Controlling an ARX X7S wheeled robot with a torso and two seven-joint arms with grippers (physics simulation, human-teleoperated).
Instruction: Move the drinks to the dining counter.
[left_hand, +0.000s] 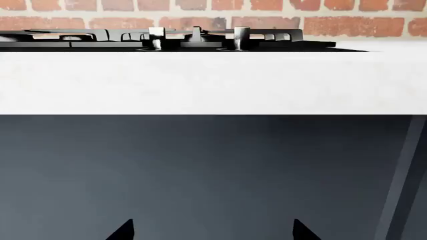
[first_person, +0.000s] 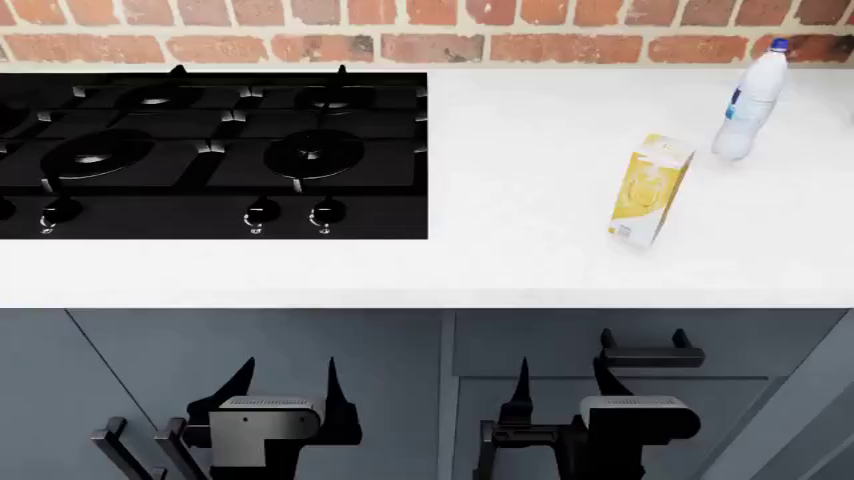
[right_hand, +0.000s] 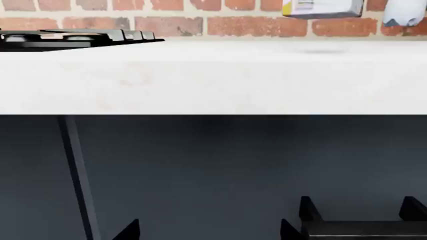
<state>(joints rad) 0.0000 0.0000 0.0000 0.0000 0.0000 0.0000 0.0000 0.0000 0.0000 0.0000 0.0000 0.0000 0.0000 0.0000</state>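
Note:
The yellow juice carton (first_person: 650, 190) stands upright on the white worktop (first_person: 534, 265), right of the hob. Behind and to its right, near the brick wall, stands the clear water bottle (first_person: 751, 100) with a blue cap. In the right wrist view only the bases of the carton (right_hand: 323, 7) and the bottle (right_hand: 405, 12) show. My left gripper (first_person: 287, 385) (left_hand: 212, 230) and right gripper (first_person: 565, 385) (right_hand: 210, 230) both hang open and empty below the worktop's front edge, facing the dark cabinet fronts. The dining counter is out of view.
A black gas hob (first_person: 214, 150) with knobs fills the worktop's left part. A brick wall (first_person: 427, 40) runs along the back. A dark drawer handle (first_person: 650, 355) juts out beside my right gripper, and cabinet handles (first_person: 134, 445) stand left of my left gripper.

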